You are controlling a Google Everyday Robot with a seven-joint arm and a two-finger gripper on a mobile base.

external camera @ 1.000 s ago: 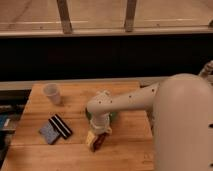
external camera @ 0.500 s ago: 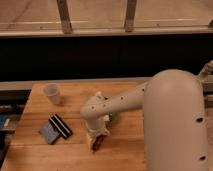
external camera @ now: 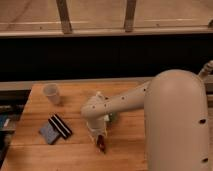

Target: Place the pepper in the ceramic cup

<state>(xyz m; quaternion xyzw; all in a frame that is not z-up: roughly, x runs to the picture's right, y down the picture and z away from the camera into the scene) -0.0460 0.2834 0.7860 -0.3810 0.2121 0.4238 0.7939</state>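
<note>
**Work surface.** A wooden table (external camera: 45, 155) is observed in the camera view, with a dark wall and a railed ledge behind it.

**Arm and gripper.** A large white arm (external camera: 125, 102) is seen reaching in from the right and bending downward near the middle of the table. The gripper (external camera: 100, 140) is pointed down at the front centre of the table, close to the surface. Whether it is spread or pressed together cannot be told.

**Pepper.** The pepper (external camera: 102, 145), small and dark red, is found directly at the tip of the gripper, low over the wood. Whether it is gripped, or resting on the table, cannot be told.

**Ceramic cup.** The ceramic cup (external camera: 51, 93) is standing upright at the back left of the table, well apart from the gripper and the pepper. It is pale, and no marking is made out on it.

**Other items.** A green bowl (external camera: 113, 118) is partly hidden behind the arm, just beside the gripper on its far right. A flat packet (external camera: 55, 129), part blue and part dark with pale stripes, is lying at the front left, between the cup and the table's near edge. Any print on it cannot be read.
</note>
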